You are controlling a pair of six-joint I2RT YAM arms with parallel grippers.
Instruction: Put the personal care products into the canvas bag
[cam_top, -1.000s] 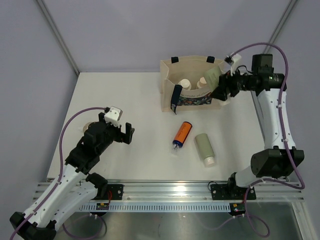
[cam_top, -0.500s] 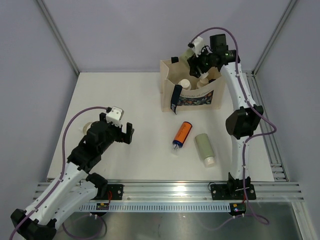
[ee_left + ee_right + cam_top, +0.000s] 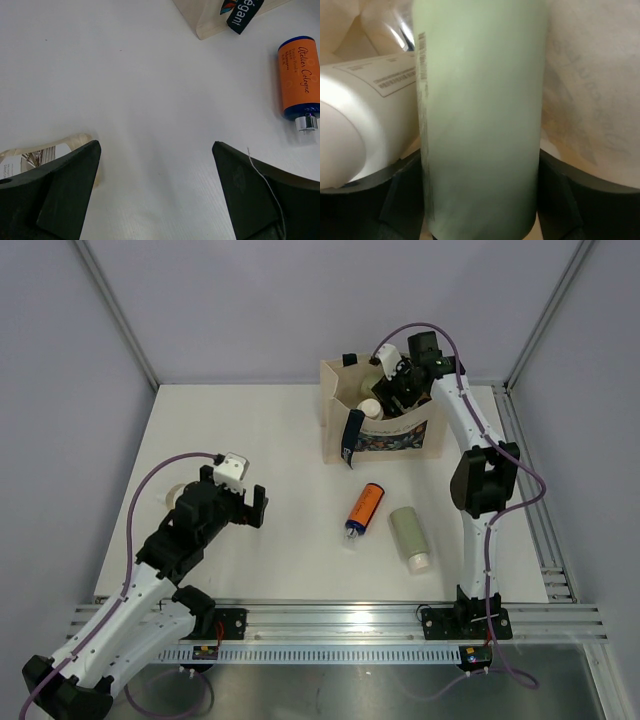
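Note:
The canvas bag stands open at the back of the table. My right gripper reaches into its mouth, opening around a sage-green bottle that fills the right wrist view between the fingers. A cream bottle lies beside it inside the bag, and its round cap shows from above. An orange bottle with a blue tip and a second sage-green bottle lie on the table in front of the bag. My left gripper is open and empty over bare table.
A pale translucent bottle lies on the table partly behind my left finger, and it also shows beside the left arm in the top view. The orange bottle and a navy bag strap lie ahead of the left gripper.
My right arm swung left from beside the bag to over it, then lowered the sage-green bottle into the bag's mouth. The left arm has not moved.

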